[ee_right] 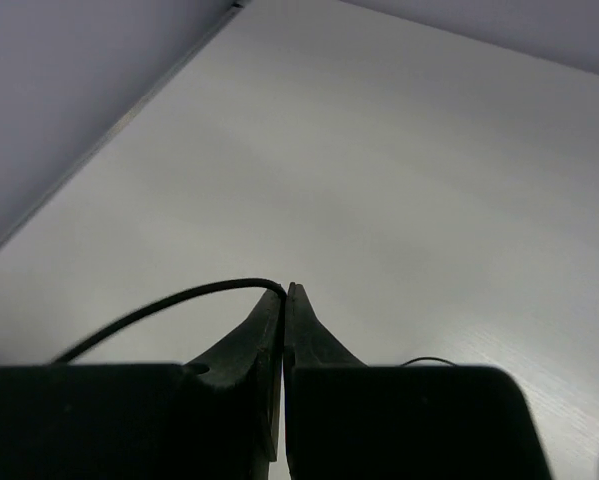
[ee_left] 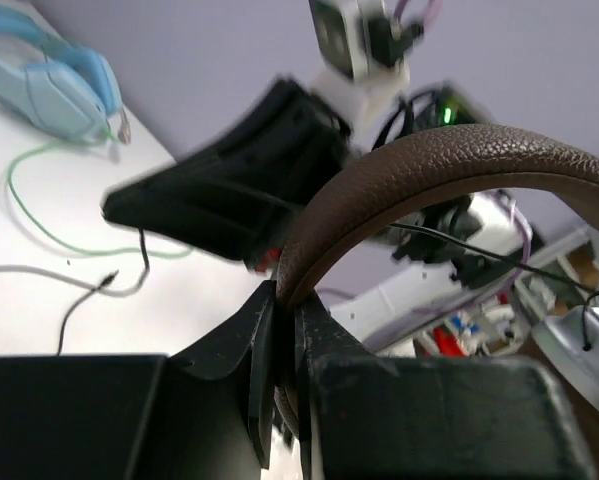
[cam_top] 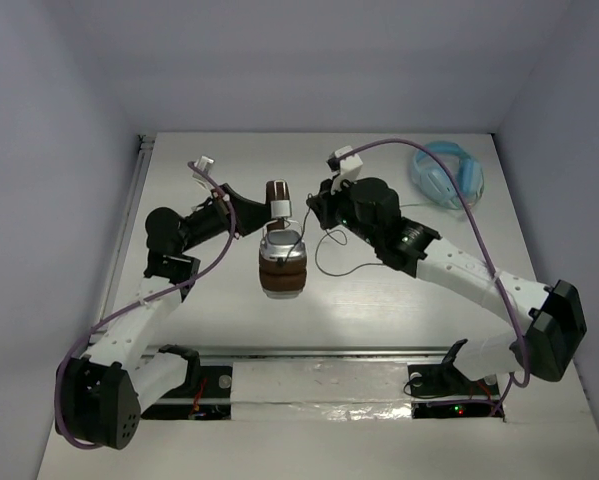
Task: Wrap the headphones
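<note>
white tabletop [cam_top: 369, 300] inside plain grey walls [cam_top: 309, 60], and i have the headphones [cam_top: 282, 262] lifted near the middle of it, hanging between my two arms with the earcups [cam_top: 282, 268] low and the brown headband [ee_left: 459, 160] on top. my left claw [ee_left: 284, 300] is clamped together on the headband, fingers pinching its edge. my right claw [ee_right: 284, 292] is closed on the thin black cable [ee_right: 169, 305], which arcs away from its tips. as for progress, i judge the wrap barely begun: from above the cable droops in a loose loop beside the earcups, and i can make out no turns laid around the band or the cups, though the cups' far side is hidden from me. so the grips are done, while the winding itself and tucking the end are left. counting: two arms, two claws, both shut on something; two sets of headphones, the brown one i hold and a light blue pair [cam_top: 447, 172] lying at the far right of the table, well apart; one black cable in hand; one pale green cable [ee_left: 39, 230] trailing from the blue pair.
</note>
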